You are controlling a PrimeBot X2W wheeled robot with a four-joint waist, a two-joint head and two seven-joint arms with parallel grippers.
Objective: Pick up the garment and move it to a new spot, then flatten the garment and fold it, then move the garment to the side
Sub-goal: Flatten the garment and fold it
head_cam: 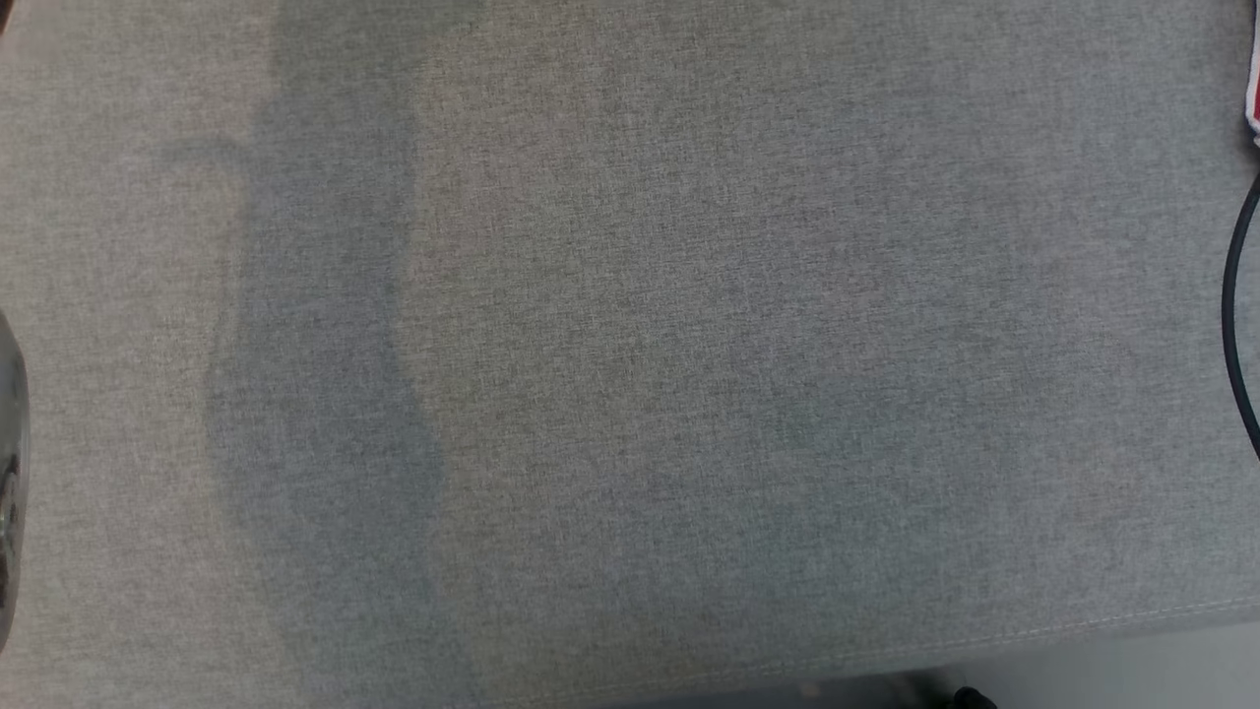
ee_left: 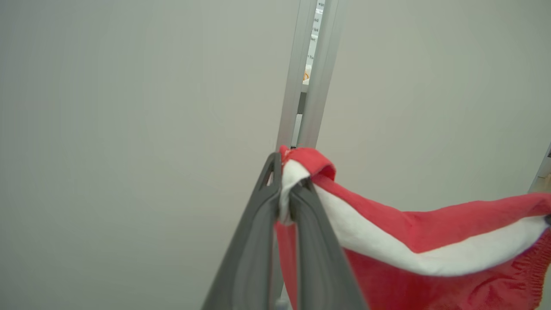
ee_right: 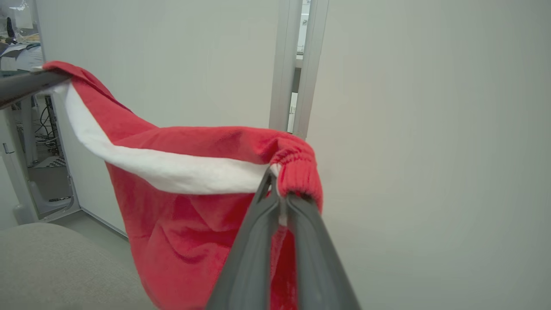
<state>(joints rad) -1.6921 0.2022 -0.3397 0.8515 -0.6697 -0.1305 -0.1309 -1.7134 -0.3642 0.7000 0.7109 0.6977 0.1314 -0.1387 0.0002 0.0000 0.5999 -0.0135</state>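
Note:
The garment (ee_left: 430, 228) is red fleece with a white band along its edge, and it hangs in the air stretched between both grippers. In the left wrist view my left gripper (ee_left: 286, 189) is shut on one corner of the band. In the right wrist view my right gripper (ee_right: 279, 196) is shut on the ribbed corner, and the garment (ee_right: 185, 206) sags below it. The left gripper's fingers (ee_right: 26, 86) hold the far corner at that view's upper left. A sliver of another garment (head_cam: 1253, 103) shows at the right edge of the head view.
The grey fabric surface (head_cam: 630, 354) spreads across the head view, with its seamed front edge (head_cam: 1083, 625) at the lower right. A black cable (head_cam: 1235, 315) curves along the right edge. A pale wall with a metal post (ee_right: 286, 64) stands behind the garment.

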